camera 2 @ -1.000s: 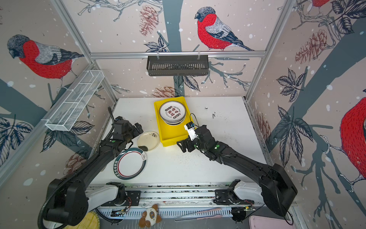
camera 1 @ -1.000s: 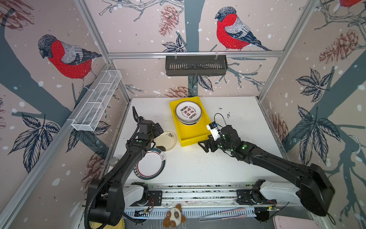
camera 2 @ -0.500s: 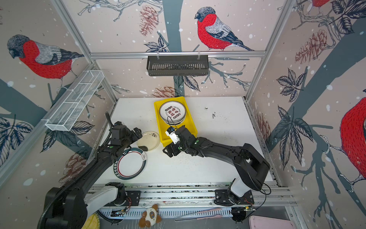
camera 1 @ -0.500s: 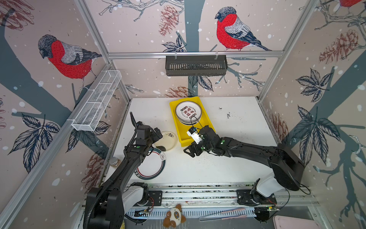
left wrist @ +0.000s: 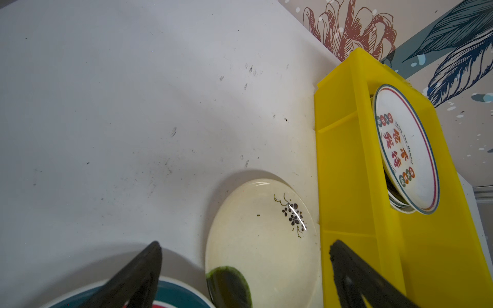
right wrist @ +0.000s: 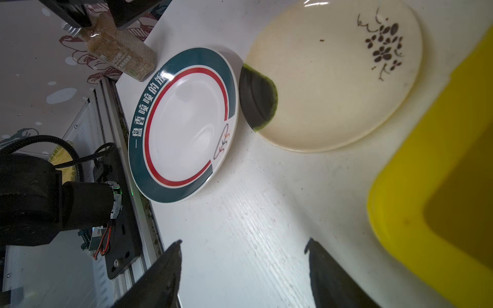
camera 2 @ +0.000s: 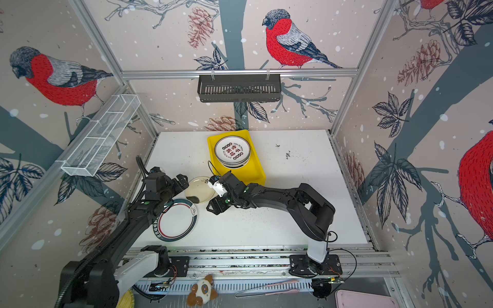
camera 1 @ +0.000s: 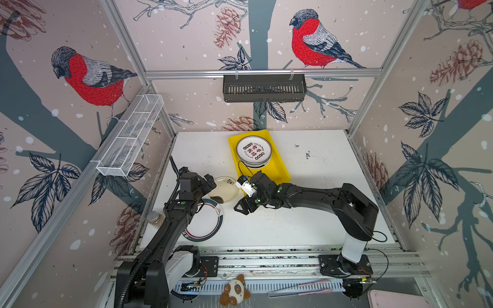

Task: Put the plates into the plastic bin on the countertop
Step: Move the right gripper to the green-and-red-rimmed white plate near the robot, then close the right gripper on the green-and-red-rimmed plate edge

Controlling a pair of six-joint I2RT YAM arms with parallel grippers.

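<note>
**A:** What lies nearest on the countertop [camera 1: 306,226]?

**B:** A banded plate [camera 1: 205,226], flat, at the near left. The left arm covers a part of it. A small jar [camera 1: 153,217] stands just beside it, at the left edge.

**A:** And the left claw [left wrist: 245,246]?

**B:** Its fingers stand wide and hold nothing. It is over the place where the banded plate and the cream plate [camera 1: 225,188] come together. In the left wrist view the cream plate shows between the two fingers. If they touch it, I cannot tell.

**A:** The right claw [camera 1: 241,209]?

**B:** Its fingers are also apart, and it is empty. It is low over bare countertop, just right of the cream plate.

**A:** Where exactly is the cream plate?

**B:** Flat on the countertop, outside the bin [camera 1: 280,170], with its rim right against the bin's left wall. It has a dark green patch on the near side, next to the banded plate.

**A:** And farther?

**B:** The bin is yellow, and its near half is bare. In the far half sits a stack [camera 1: 253,152] of plates. The top one is white with red characters. On the back wall hangs a black basket [camera 1: 264,88].
</note>
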